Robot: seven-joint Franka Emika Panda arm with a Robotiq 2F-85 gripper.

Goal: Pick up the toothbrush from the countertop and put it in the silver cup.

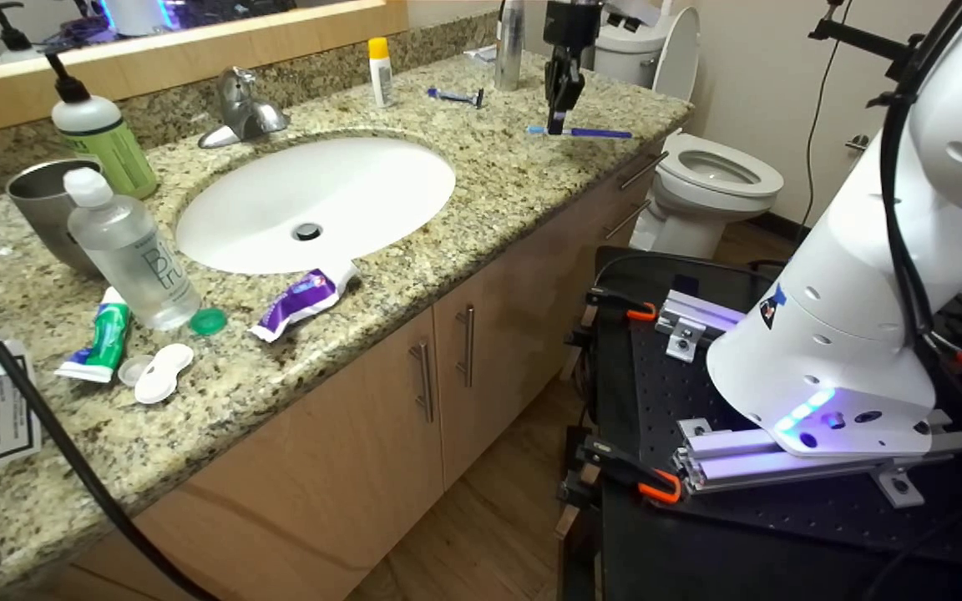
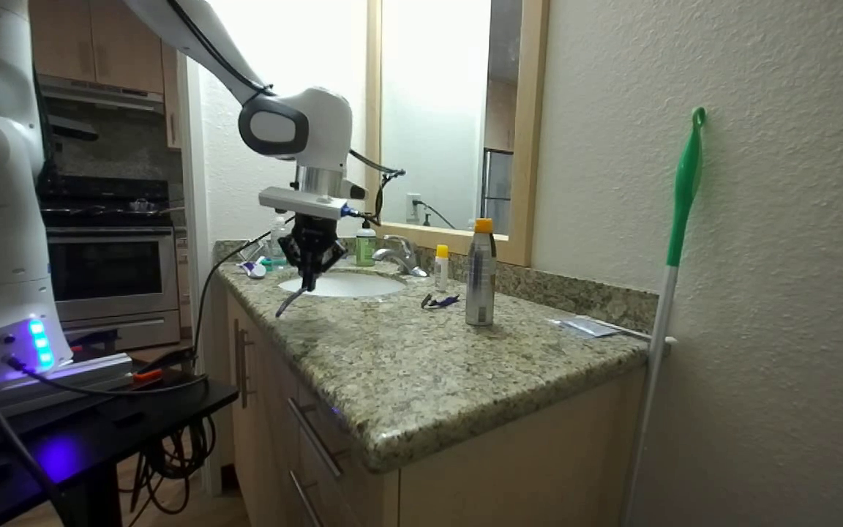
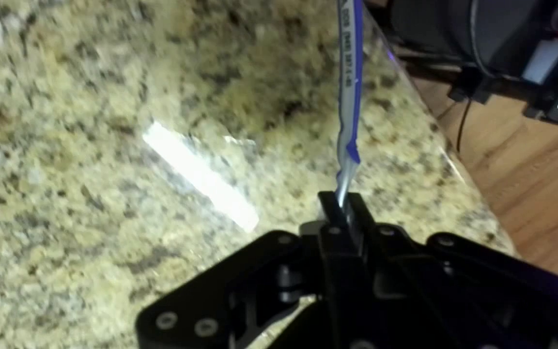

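The grasp looks made: the gripper (image 3: pixel 341 199) is pinching the toothbrush (image 3: pixel 349 82) at its narrow neck, over the far right of the countertop (image 1: pixel 498 175) in an exterior view — it hangs free. Next should come a carry left past the sink (image 1: pixel 322 192), a turn towards upright, then lowering into the silver cup (image 1: pixel 47 213) at near left (a clear bottle (image 1: pixel 137 259) stands close in front). Handle whitish, blue-edged, wavy; cup dull, straight-walled metal; countertop speckled and polished — it throws a hard white glare (image 3: pixel 201 177).

A framed mirror (image 2: pixel 432 117) hangs on the pale textured wall (image 2: pixel 780 293); brown floor (image 1: pixel 456 534) lies beside the light cabinet (image 1: pixel 322 484).
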